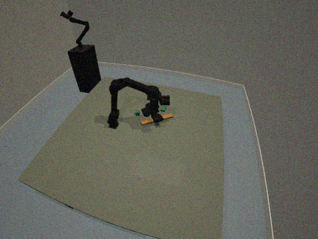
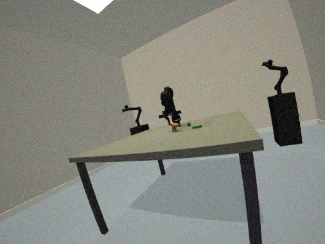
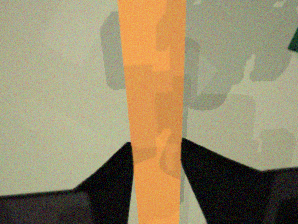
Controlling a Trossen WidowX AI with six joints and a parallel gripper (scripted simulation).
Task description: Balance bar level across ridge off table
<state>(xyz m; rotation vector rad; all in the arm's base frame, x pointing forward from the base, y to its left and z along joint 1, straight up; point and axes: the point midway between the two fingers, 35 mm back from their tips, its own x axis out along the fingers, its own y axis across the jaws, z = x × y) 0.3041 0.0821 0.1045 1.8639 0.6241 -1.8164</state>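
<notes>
One tabletop: the broad, dull olive-tan table [image 1: 135,188] [image 2: 193,141] [image 3: 50,110] stood on dark straight legs; shadows of the arm fell across its surface.
Room: pale blue floor [image 1: 242,157] [image 2: 193,192], a beige wall [image 2: 209,70] beside a grey one [image 2: 64,96], and a bright white ceiling panel [image 2: 97,4].
Pedestals: a tall black box pedestal [image 1: 83,69] [image 2: 286,119] stood beyond the table with a thin black arm [image 1: 86,29] [image 2: 283,77] on top; a second black pedestal [image 2: 139,129], partly hidden, carried a similar arm [image 2: 139,115].
Bar, long axis: the slim orange bar [image 1: 168,117] [image 2: 173,124] [image 3: 154,100] ran nearly left to right in the top view, right end slightly farther up the frame. In the wrist view it ran bottom to top.
Bar, position: held over the bluish-grey ridge [image 1: 157,124] [image 2: 174,129], off the table. Contact with the ridge and exact level could not be told.
Gripper: the black parallel-jaw gripper [image 1: 157,119] [image 2: 174,124] [image 3: 155,145] was partly open, its fingers closed on the bar's two long sides.
Green blocks: a small green cube [image 1: 137,112] [image 2: 189,124] and a flat green block [image 1: 163,108] [image 2: 196,126] lay apart on the table near the bar.
</notes>
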